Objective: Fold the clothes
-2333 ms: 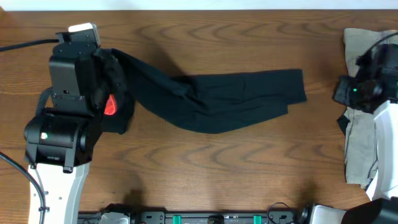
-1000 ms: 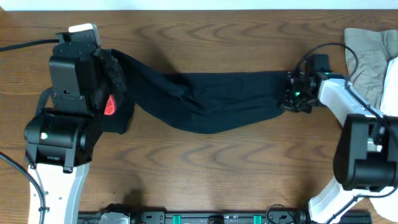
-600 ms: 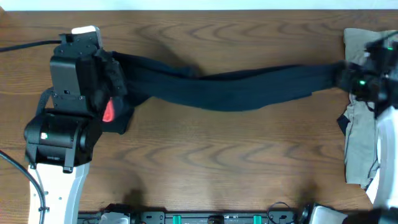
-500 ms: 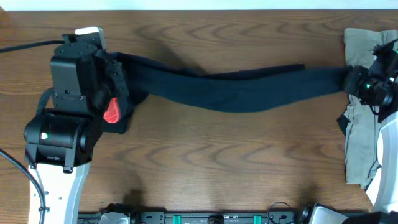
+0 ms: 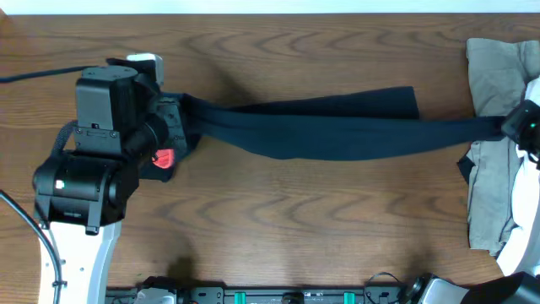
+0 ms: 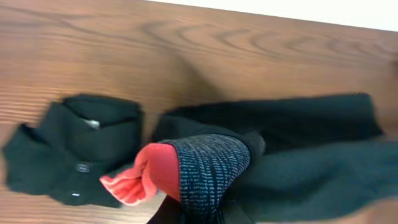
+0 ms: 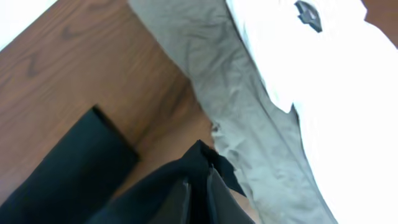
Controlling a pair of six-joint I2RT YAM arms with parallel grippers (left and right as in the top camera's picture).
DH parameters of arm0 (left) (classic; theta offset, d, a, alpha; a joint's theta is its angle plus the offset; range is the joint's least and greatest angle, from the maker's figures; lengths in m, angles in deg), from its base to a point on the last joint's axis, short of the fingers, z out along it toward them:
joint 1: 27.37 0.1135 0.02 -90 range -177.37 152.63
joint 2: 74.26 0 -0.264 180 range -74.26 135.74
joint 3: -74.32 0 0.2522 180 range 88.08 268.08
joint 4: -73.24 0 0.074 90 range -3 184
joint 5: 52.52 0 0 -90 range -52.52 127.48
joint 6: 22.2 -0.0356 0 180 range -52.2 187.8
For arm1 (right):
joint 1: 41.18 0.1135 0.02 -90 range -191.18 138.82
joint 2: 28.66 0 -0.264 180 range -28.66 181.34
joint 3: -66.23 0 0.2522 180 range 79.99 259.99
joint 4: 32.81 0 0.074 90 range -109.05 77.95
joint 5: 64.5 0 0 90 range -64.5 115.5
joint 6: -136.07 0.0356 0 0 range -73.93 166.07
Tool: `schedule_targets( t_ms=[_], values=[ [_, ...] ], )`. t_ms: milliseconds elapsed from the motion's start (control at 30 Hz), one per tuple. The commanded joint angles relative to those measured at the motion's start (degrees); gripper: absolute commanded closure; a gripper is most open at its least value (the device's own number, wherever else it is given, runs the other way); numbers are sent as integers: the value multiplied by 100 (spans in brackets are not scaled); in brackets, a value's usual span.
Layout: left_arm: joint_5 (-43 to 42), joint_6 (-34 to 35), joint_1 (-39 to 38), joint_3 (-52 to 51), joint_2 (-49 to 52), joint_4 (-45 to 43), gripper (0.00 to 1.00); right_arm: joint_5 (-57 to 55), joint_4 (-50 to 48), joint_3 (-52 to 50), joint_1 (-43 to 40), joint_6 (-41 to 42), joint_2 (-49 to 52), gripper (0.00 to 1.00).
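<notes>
The black pants (image 5: 337, 131) are stretched across the table between my two grippers. My left gripper (image 5: 173, 135) is shut on the grey waistband with its red-orange edge (image 6: 205, 171), held above the wood. My right gripper (image 5: 516, 127) is shut on the end of one leg (image 7: 199, 180) at the far right. The other leg's end (image 5: 405, 100) lies loose on the table, also in the right wrist view (image 7: 74, 162). A small black folded garment (image 6: 74, 149) lies on the table under and left of the left gripper.
A pile of grey-khaki cloth (image 5: 494, 76) and white cloth (image 7: 323, 68) lies at the table's right edge, right beside the right gripper. The left arm's base (image 5: 76, 186) stands at the left. Bare wood shows in front of the pants.
The right gripper took hold of a leg end and pulled it right, stretching the pants out. The left gripper has shifted right and a little nearer with the waistband.
</notes>
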Motion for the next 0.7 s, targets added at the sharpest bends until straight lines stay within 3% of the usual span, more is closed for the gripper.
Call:
schedule_targets(
  t_ms=[0, 233, 667],
  values=[
    [-688, -24, -17, 146, -2, 76, 94, 223, -31, -2, -39, 114, 2, 92],
    [-739, -59, -120, 144, 387, 553, 94, 273, -9, -2, -48, 111, 2, 92],
    [581, -55, -118, 142, 431, 472, 94, 579, 610, -4, -42, 109, 2, 94]
  ],
)
